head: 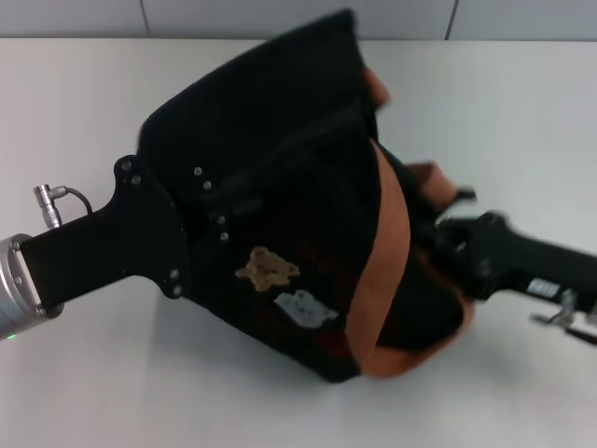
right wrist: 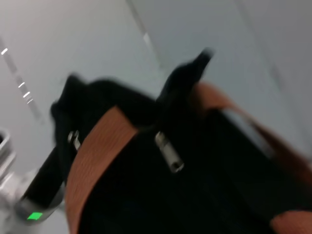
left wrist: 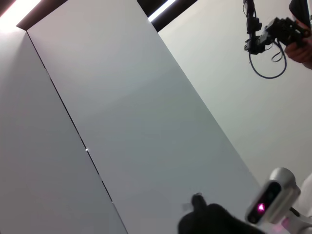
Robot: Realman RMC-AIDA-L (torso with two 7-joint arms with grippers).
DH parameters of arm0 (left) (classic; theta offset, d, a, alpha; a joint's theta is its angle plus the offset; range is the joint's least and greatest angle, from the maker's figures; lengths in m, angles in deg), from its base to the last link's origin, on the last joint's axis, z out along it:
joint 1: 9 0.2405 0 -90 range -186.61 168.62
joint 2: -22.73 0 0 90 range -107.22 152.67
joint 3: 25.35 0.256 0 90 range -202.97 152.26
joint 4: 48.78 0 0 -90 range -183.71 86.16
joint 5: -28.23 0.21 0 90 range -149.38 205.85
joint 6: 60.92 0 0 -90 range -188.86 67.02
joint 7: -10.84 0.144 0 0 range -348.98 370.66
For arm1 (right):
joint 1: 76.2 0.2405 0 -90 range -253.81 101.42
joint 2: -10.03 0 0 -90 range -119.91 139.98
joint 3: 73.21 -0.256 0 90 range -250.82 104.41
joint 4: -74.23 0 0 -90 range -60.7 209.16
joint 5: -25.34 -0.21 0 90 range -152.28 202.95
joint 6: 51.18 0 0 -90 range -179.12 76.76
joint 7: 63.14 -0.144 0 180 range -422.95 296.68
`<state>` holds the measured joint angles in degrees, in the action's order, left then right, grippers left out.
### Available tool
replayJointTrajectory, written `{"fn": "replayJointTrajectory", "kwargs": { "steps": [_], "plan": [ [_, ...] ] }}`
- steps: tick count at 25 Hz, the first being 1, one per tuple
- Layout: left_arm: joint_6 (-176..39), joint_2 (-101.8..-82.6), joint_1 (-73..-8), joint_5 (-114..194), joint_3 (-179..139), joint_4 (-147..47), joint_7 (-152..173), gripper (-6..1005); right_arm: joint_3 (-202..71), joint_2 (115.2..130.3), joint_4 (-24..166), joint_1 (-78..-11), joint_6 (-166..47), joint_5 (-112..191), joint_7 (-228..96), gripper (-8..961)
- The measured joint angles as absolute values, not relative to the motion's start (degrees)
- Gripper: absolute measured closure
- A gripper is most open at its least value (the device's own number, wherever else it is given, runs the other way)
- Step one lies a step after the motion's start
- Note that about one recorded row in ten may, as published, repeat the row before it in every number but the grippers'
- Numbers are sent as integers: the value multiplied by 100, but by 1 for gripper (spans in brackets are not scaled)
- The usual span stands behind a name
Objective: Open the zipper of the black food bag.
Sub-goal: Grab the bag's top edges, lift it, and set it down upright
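The black food bag [head: 280, 215] is tipped up in the middle of the white table, its tan bear patch [head: 266, 269] and pale grey patch [head: 303, 306] facing me. An orange-brown handle [head: 387, 252] runs down its right side. My left gripper [head: 154, 233] presses against the bag's left side, its tip hidden by the fabric. My right gripper [head: 457, 245] reaches in at the bag's right side by the handles, its tip also hidden. In the right wrist view the zipper's slim silver pull tab [right wrist: 168, 153] hangs on the black fabric beside the handle [right wrist: 92, 151].
The white table [head: 112, 373] spreads around the bag, with a pale panelled wall [head: 280, 14] behind it. The left wrist view shows wall panels [left wrist: 122, 122], a black lump of fabric [left wrist: 209, 222] and a silver arm part [left wrist: 273, 197].
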<state>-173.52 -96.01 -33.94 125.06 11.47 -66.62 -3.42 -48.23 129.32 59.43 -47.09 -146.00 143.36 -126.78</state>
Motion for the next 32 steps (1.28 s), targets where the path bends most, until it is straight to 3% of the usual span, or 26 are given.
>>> {"fn": "replayJointTrajectory", "kwargs": {
  "steps": [12, 23, 26, 32],
  "plan": [
    [-17361, -9613, -3481, 12484, 1185, -6625, -338, 905, -4484, 12987, 7244, -3765, -13716, 14068, -12022, 934],
    [-17332, -9591, -3327, 12538, 1192, -6629, -322, 905, -4877, 12968, 6937, -4263, -13863, 13985, -11876, 836],
    [-17303, -9586, -3321, 12544, 1191, -6621, -320, 905, -5126, 12966, 6934, -4380, -13917, 13981, -11492, 635],
    [-17205, -9597, -3340, 12570, 1209, -6607, -262, 905, -5568, 12975, 7016, -4496, -14103, 13980, -10423, 634]
  ]
}}
